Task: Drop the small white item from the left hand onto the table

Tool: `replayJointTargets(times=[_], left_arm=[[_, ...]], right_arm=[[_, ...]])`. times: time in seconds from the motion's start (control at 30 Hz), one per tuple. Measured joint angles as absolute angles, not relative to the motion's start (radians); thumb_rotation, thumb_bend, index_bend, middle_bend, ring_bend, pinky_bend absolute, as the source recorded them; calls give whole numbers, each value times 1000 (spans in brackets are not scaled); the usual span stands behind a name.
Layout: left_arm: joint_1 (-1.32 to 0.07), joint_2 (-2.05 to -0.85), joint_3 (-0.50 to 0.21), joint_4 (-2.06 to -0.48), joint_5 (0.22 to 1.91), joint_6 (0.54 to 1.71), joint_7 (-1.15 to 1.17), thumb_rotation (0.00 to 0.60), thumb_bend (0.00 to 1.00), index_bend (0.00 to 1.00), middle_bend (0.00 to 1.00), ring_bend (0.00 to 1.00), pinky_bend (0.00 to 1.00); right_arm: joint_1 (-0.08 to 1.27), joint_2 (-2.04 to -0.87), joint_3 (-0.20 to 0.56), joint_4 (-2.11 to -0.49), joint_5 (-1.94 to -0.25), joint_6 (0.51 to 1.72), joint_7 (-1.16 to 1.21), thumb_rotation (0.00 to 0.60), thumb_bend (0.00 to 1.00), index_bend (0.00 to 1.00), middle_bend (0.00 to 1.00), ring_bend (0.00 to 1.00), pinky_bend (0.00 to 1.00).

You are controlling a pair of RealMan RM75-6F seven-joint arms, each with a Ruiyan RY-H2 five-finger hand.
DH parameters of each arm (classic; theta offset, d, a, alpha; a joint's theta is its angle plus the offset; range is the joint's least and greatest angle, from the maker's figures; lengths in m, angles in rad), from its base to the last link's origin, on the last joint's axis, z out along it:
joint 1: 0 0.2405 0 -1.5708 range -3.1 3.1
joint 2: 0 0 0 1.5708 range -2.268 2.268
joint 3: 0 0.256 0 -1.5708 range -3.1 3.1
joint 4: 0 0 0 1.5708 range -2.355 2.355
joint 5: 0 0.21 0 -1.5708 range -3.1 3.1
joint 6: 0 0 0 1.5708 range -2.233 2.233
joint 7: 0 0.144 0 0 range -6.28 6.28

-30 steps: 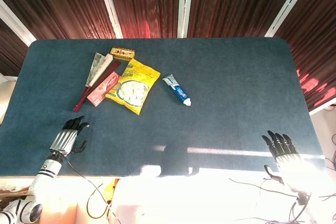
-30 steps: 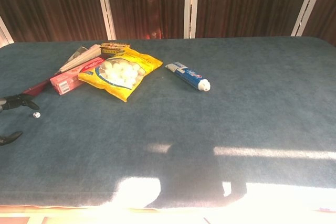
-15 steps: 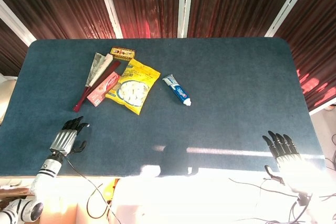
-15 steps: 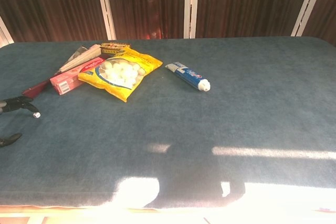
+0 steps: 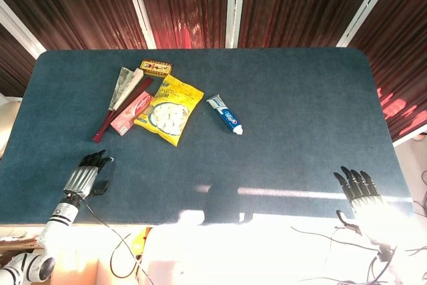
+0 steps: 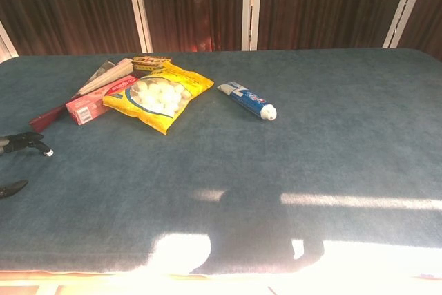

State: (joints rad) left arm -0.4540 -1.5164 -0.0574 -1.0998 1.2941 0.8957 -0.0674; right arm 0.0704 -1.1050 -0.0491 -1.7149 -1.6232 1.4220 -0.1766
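Left hand (image 5: 85, 177) drifted nearer | fingertips touch small white item (image 6: 49, 153) | grip unclear

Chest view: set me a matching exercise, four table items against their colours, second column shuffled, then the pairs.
Items:
1. toothpaste tube
2. snack bag
3. flat box beside the bag
4. small item at the left hand fingertips

Colours:
A. yellow
B. white
C. pink-red
D. blue and white

Pairs: 1-D, 2-A, 3-C, 4-B
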Motion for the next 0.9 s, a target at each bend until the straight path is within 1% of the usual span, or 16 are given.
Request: replayJointTargets(times=[0.33,0.47,0.5,0.63,0.7,0.77,0.9], left_arm=[[-421,-1494,-30,-1155,1309,942,-33,516,468,222,0,0,79],[-403,-1476,-20,-1193,1335,998,-22,518,467,219,0,0,79],[-399,-1470,-18,-1203,1344,1015,-20,521,465,204,0,0,79],[-368,-1430,-4,-1263,1398,1118,-13,560,454,94,0,0,79],[-340,-1396,10,-1305,1433,1191,-9,588,444,21,0,0,79],[-298,-1350,33,-1361,1468,1273,-2,599,422,0,0,0,79],[-199,-1260,87,-1471,1537,1433,-1,600,353,0,0,0,79]], right_arm=[[71,-1107,-49,-1715,-1623,1420,-183,600,291,0,0,0,0],[70,-1109,-50,-1716,-1624,1420,-186,600,290,0,0,0,0],[70,-1109,-50,-1716,-1624,1420,-186,600,290,0,0,0,0],[69,-1107,-50,-1715,-1624,1422,-184,600,290,0,0,0,0],[68,-1107,-50,-1715,-1623,1423,-183,600,290,0,0,0,0],[68,-1108,-48,-1714,-1621,1424,-185,600,290,0,0,0,0],[67,-1112,-46,-1714,-1615,1423,-196,600,290,0,0,0,0]])
